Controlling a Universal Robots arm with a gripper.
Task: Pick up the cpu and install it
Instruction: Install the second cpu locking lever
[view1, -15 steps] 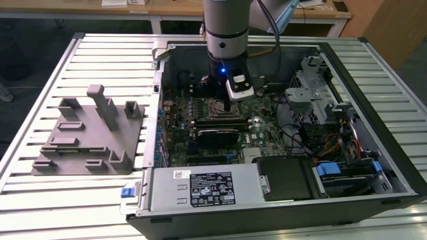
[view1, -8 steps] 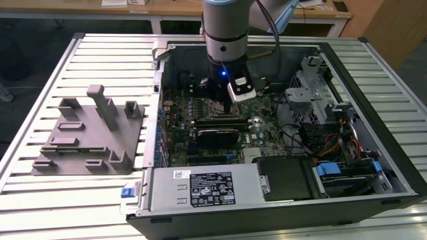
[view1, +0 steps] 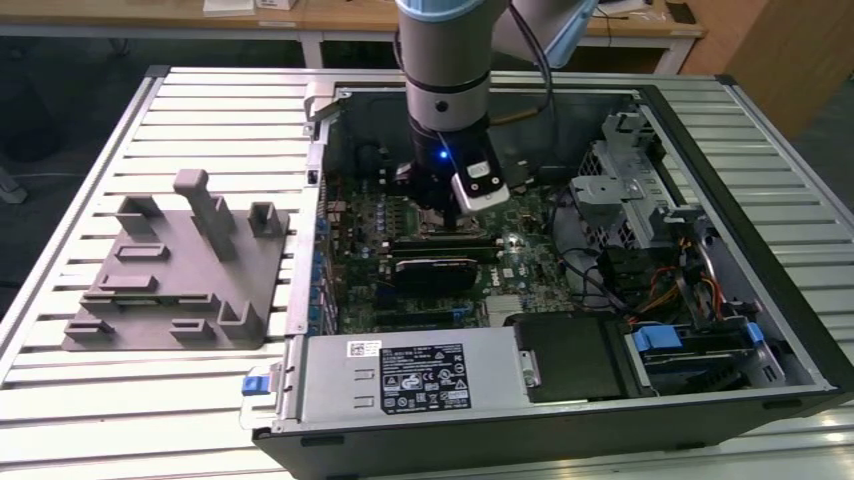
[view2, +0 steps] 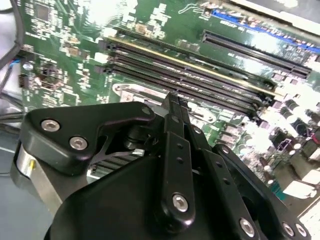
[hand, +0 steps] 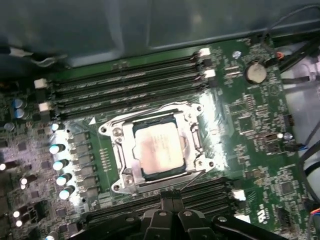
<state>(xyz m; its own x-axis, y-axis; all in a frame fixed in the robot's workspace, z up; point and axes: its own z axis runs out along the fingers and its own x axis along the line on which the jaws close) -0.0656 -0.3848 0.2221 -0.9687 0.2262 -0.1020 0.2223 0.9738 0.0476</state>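
The cpu sits in the socket frame on the motherboard, at 12 o'clock from your claw. Claw looks pinched shut, holding nothing. Chip's likely light, stiff, fragile; take it by opposite edges.

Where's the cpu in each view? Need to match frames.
Exterior view: hidden behind the arm.
First wrist view: cpu mid-picture, inside the socket frame.
Second wrist view: hidden behind the gripper.
Shared landmark: the memory slots beside the socket.
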